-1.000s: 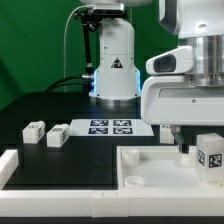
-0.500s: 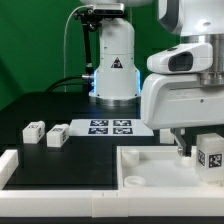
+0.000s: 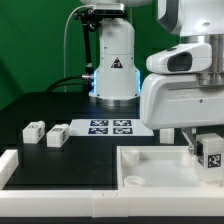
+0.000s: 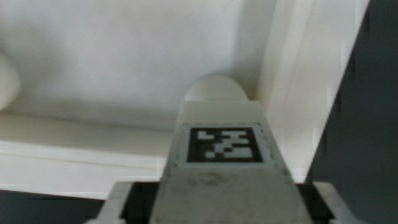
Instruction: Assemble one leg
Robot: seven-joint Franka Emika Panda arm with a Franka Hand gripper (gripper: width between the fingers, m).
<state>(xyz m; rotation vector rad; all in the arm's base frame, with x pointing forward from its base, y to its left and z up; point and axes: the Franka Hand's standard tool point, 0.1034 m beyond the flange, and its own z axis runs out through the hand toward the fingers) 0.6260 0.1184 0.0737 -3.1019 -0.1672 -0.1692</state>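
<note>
The leg (image 3: 211, 156) is clamped between the pincer (image 4: 222, 200) fingers, low over the white tray (image 3: 150, 153) at the exterior view's right. Its tip is near the tray's raised inner wall. The tray floor stretches leftward. Two small white blocks (image 3: 35, 131) (image 3: 57, 134) and the marker board (image 3: 110, 127) lie close together on the worktop (image 3: 40, 108).
</note>
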